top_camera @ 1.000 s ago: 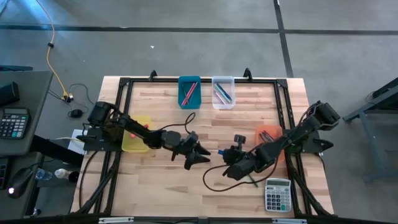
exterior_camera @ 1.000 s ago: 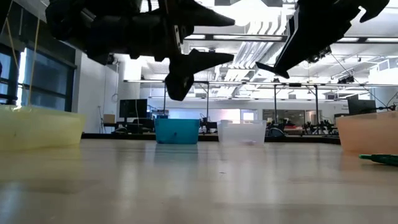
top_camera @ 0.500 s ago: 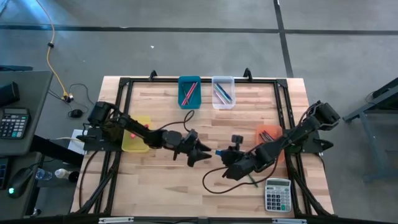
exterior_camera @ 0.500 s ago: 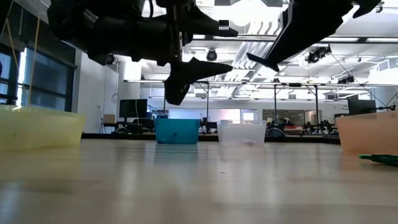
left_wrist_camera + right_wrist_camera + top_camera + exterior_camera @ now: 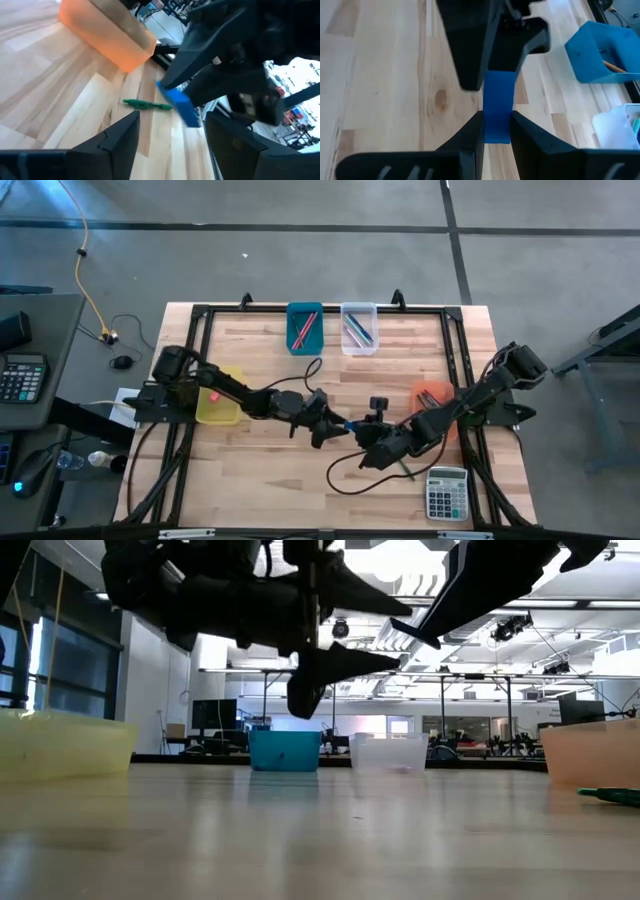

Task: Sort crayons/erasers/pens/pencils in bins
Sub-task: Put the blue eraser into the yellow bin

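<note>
A blue eraser (image 5: 498, 114) hangs in mid-air above the middle of the table (image 5: 260, 480), clamped between the fingers of my right tool (image 5: 352, 426), one end jutting toward the left arm. In the last second my left tool (image 5: 333, 423) has moved a short way closer from near the table's middle, its fingers apart, so that its tips now bracket the free end of the eraser; the right wrist view shows its dark fingers on either side of the blue block, though I cannot tell whether they touch it yet. I read this as a hand-over about to close: the left arm takes the eraser and carries it to a bin on its own side, probably the yellow bin (image 5: 218, 396) near the left edge, where a red piece (image 5: 212, 396) already lies.

Around it, the teal bin (image 5: 304, 327) and the clear bin (image 5: 358, 327) sit side by side at the far edge, each holding thin coloured sticks. The orange bin (image 5: 434, 402) stands near the right edge under the right arm. A green pen (image 5: 147, 104) lies loose on the table beside it, not yet sorted. A grey calculator (image 5: 446, 492) rests at the near right corner.

I can read no brand, label or writing anywhere; the calculator's keys are too small to make out.
</note>
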